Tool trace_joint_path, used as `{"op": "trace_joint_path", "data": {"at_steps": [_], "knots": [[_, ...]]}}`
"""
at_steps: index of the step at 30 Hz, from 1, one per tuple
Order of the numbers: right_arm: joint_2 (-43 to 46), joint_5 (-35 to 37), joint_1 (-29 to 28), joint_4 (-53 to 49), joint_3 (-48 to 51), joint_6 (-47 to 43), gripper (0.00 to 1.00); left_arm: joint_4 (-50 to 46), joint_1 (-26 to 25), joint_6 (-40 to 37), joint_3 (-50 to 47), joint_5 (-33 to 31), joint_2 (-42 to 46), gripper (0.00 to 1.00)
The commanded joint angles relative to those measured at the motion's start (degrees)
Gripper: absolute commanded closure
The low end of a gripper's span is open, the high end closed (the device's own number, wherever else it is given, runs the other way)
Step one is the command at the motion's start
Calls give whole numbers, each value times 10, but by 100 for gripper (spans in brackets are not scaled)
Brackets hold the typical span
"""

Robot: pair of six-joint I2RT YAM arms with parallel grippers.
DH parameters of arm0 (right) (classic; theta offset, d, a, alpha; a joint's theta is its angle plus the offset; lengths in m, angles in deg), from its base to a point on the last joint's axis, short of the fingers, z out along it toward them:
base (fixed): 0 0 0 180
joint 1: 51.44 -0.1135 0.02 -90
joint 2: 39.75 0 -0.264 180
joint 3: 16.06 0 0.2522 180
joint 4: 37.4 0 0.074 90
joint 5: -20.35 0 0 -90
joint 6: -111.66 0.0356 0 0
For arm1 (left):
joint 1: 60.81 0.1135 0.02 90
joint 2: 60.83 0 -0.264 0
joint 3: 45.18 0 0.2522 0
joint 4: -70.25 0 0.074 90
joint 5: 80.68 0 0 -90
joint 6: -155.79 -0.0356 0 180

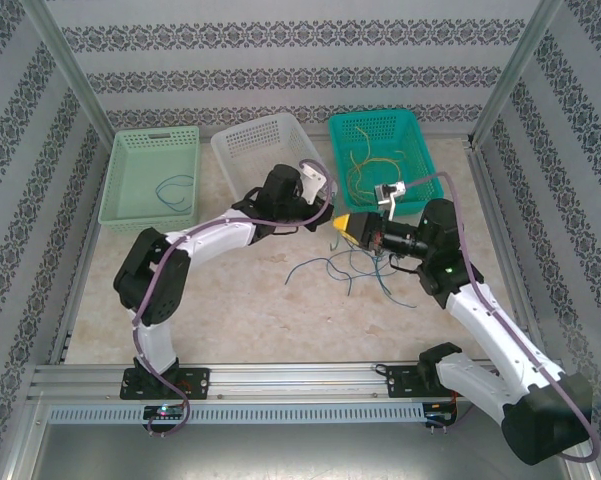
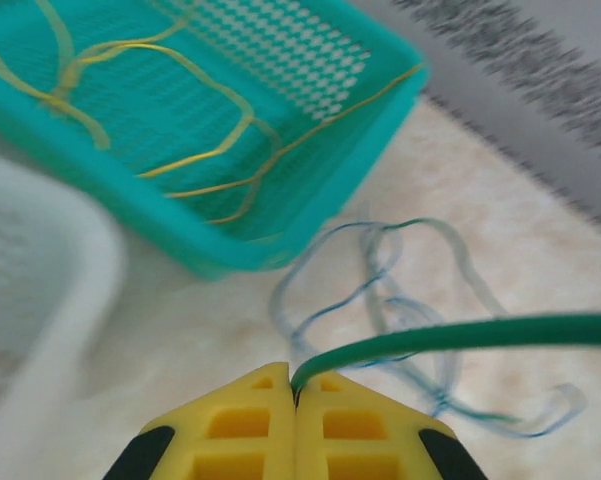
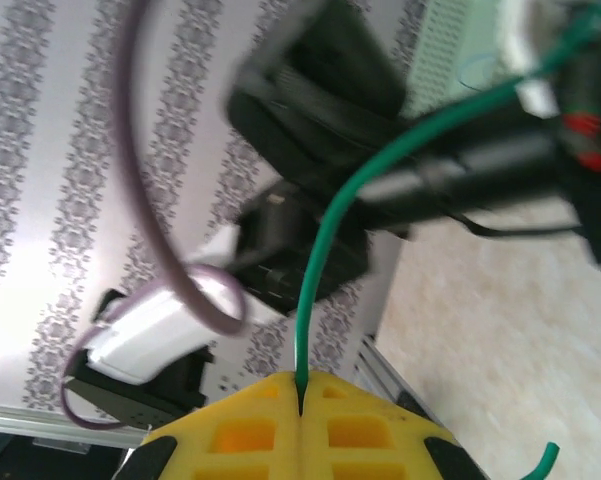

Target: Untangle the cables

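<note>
The left gripper (image 2: pixel 297 388) is pinched shut on the green cable (image 2: pixel 460 335), which leaves the seam between its yellow fingertips, bends sharply and runs off towards the right edge of the left wrist view. The right gripper (image 3: pixel 301 396) is also closed on that green cable: the strand rises straight up from between its fingertips, then curves right and up past the dark body of the left arm (image 3: pixel 310 110).

From above, the two grippers sit tip to tip over the middle of the table (image 1: pixel 240 310), just in front of the teal basket (image 2: pixel 230 255), so only a short piece of cable lies between them.

Below and in front of the grippers, a loose tangle of blue cables (image 1: pixel 342 268) lies on the table. It is near the fingertips, but neither pair touches it. In the left wrist view these strands are blurred and loop under the green cable.

Several yellow cables (image 2: pixel 195 158) lie curled inside the teal basket, well beyond the left gripper. One of them reaches the basket's right-hand corner.

The white basket (image 2: pixel 50 290) stands just left of the teal one. Farther left is the pale green basket (image 1: pixel 130 205), with a single blue cable (image 1: pixel 177 187) on its floor
</note>
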Motion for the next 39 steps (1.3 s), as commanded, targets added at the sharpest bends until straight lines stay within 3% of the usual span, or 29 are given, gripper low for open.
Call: {"op": "trace_joint_path", "data": {"at_steps": [1, 5, 12, 20, 22, 24, 26, 28, 32, 39], "knots": [[8, -60, 6, -151, -1, -94, 100, -70, 24, -147, -9, -146, 59, 100], [-7, -62, -4, -265, -23, -186, 100, -49, 38, -217, -10, -249, 78, 100], [-97, 7, -38, -452, -80, -347, 100, 69, 38, -355, -42, -346, 97, 100], [-137, 59, -48, -458, -113, -374, 100, 104, 38, -428, -48, -389, 100, 100], [-129, 75, -49, -435, -121, -373, 85, 104, 39, -432, -42, -391, 98, 100], [-119, 93, -47, -402, -125, -369, 45, 100, 39, -438, -26, -397, 93, 100], [-109, 146, -44, -390, -130, -370, 18, 83, 42, -439, 4, -415, 78, 100], [-94, 195, -36, -375, -126, -370, 6, 46, 49, -436, 55, -439, 56, 100], [-76, 251, -10, -377, -110, -368, 2, -17, 73, -432, 153, -466, 5, 100], [-53, 243, 14, -382, -77, -365, 2, -29, 117, -446, 251, -447, -85, 100]]}}
